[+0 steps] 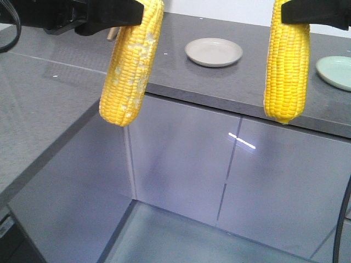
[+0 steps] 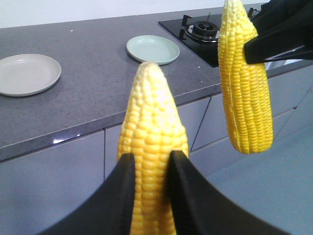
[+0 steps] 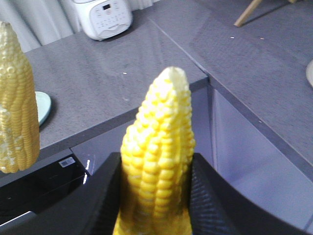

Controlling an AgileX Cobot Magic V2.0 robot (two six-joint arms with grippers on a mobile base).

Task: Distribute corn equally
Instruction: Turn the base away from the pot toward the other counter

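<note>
Upper left: left fingers (image 2: 115,200) closed on the thick end of one corn cob (image 1: 130,66), which hangs tip-down, apparently short of the table (image 1: 247,82) edge. Upper right: right fingers (image 3: 208,200) clamp a second cob (image 1: 286,66) likewise. Risk: both grips hold one end only, so a tip knocking that edge en route to the beige plate (image 1: 214,52) or green plate (image 1: 335,71) could slip free.

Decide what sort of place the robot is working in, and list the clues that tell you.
Most likely a kitchen: a long grey countertop over plain cabinet fronts, a gas hob set into it, and what looks like a white rice cooker standing at the back.
</note>
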